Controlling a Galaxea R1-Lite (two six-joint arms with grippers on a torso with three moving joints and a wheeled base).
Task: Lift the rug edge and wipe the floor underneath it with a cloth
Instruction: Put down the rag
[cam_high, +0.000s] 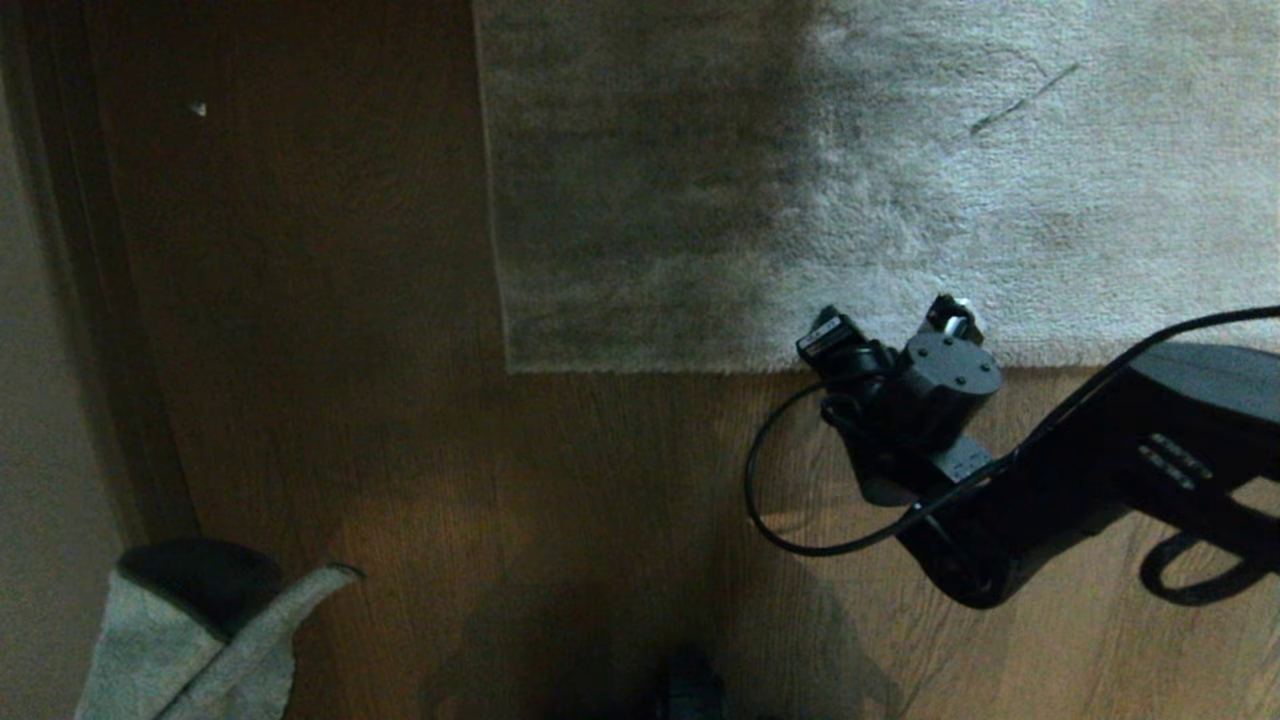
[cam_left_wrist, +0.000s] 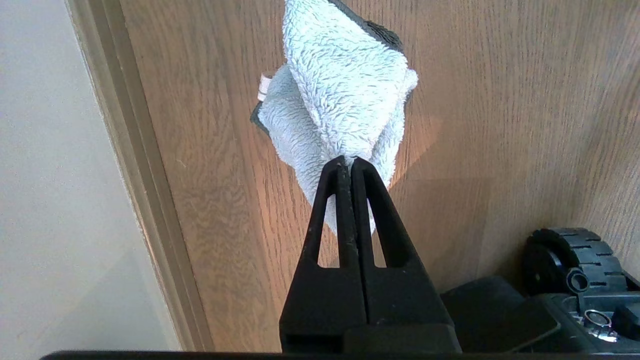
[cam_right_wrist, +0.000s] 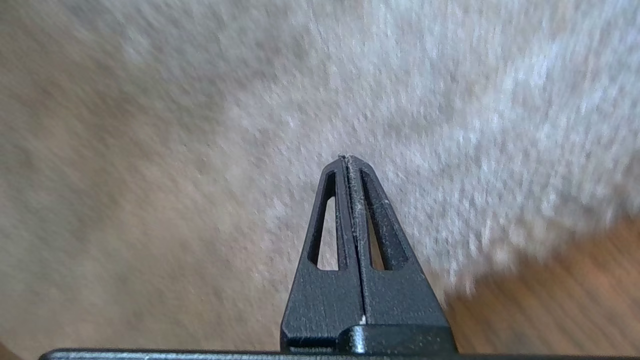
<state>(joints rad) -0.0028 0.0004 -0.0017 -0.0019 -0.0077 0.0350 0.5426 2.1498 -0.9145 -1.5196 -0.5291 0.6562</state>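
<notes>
— Looking down from the head camera, I see the rug edge (cam_high: 760, 368) running straight across the floor (cam_high: 400, 420), its square corner toward my left. Where is the right arm?

— My right gripper (cam_right_wrist: 348, 159) sits above the pile just inside that edge, fingers pressed together with nothing between them; the rug lies flat.

— And the cloth?

— My left gripper (cam_left_wrist: 348, 161) is clamped tight on the cloth (cam_left_wrist: 340, 95), which bunches beyond the fingertips over bare floor, well apart from the rug edge, beside the skirting board (cam_left_wrist: 135, 170). I see a wheel of the base (cam_left_wrist: 570, 260) near it too.
</notes>
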